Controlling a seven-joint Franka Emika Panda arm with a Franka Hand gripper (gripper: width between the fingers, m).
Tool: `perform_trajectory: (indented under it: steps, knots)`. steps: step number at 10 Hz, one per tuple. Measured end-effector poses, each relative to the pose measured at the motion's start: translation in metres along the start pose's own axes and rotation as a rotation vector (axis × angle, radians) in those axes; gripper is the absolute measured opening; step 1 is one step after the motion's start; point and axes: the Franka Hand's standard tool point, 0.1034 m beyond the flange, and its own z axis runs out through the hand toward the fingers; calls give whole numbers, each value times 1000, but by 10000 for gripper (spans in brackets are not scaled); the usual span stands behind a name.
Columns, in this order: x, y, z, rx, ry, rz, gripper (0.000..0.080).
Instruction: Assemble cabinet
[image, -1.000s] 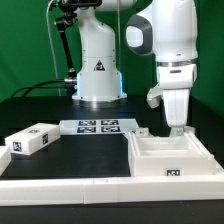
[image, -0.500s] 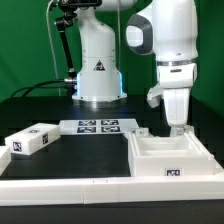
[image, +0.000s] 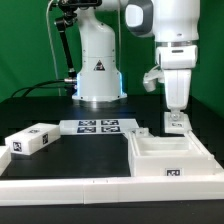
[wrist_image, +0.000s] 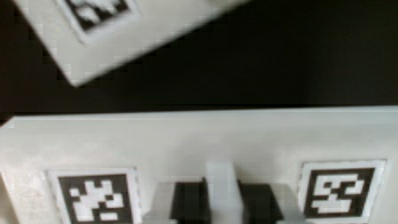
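My gripper (image: 176, 112) hangs over the back of the open white cabinet body (image: 168, 158) at the exterior view's right. It is shut on a small white tagged cabinet piece (image: 176, 122) and holds it just above the body's back wall. In the wrist view the dark fingers (wrist_image: 187, 202) pinch a thin white ridge of that piece (wrist_image: 196, 145), with one tag on each side. Another white tagged piece (wrist_image: 125, 40) lies beyond it. A small white block (image: 143, 133) sits by the body's back left corner. A long white tagged block (image: 30, 140) lies at the left.
The marker board (image: 98, 126) lies flat in front of the white robot base (image: 98, 70). A long white bar (image: 60, 186) runs along the front edge, in front of the cabinet body. The table surface is black.
The arm has risen from the back of the cabinet body. The small tagged piece under the fingers now shows above the body's back wall.
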Motion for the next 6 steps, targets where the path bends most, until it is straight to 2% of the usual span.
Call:
perform_trajectory:
  steps: [3,5,6]
  knots:
    - [-1,0,2,1,2,15,68]
    - [-5,7,6,-13,21,-111,68]
    - [-7,13,5,-12,19,-128,68]
